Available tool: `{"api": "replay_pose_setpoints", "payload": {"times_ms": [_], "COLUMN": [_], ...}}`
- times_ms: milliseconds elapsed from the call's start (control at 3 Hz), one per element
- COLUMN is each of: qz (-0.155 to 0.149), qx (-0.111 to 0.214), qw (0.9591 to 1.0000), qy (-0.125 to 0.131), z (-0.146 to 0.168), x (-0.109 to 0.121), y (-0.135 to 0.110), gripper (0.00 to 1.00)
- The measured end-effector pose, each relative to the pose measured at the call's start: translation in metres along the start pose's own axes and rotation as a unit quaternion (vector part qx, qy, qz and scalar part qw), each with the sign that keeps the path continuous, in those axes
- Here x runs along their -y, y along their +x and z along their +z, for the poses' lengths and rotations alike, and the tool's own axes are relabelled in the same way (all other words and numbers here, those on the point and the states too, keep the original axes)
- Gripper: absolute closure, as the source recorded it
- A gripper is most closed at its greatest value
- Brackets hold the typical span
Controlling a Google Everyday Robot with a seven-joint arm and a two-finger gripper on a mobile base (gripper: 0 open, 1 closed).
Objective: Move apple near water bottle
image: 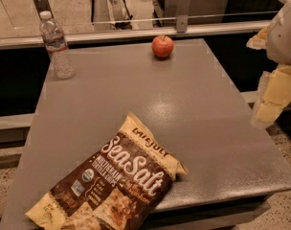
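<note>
A small red apple [162,46] with a yellowish blush sits near the far edge of the grey table [193,109], right of centre. A clear plastic water bottle [56,46] with a white cap stands upright at the far left corner, well apart from the apple. My gripper [272,97] is at the right edge of the view, off the table's right side and nearer to the camera than the apple; it touches nothing.
A brown and cream chips bag [112,183] marked "Sea Salt" lies at the table's near left, partly over the front edge. A railing with glass [136,20] runs behind the table.
</note>
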State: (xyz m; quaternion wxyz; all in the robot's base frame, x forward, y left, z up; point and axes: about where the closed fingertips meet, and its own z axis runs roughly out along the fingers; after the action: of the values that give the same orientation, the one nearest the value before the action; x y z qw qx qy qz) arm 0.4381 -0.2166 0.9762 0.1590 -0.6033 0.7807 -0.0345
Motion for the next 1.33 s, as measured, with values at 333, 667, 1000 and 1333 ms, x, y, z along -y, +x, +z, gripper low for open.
{"api": "replay_pose_setpoints", "payload": {"times_ms": [333,667,1000,1333], "qz": [0.000,0.000,-0.005,-0.016], "qx": [0.000,0.000,0.026,0.091], "qw": [1.0000,1.0000,0.9995,0.9949], "qy": [0.000,0.000,0.015,0.040], "z": [0.000,0.000,0.011,0.040], "x": [0.000,0.000,0.016,0.064], "y": [0.000,0.000,-0.012,-0.052], "gripper": [0.00,0.00,0.00,0.00]}}
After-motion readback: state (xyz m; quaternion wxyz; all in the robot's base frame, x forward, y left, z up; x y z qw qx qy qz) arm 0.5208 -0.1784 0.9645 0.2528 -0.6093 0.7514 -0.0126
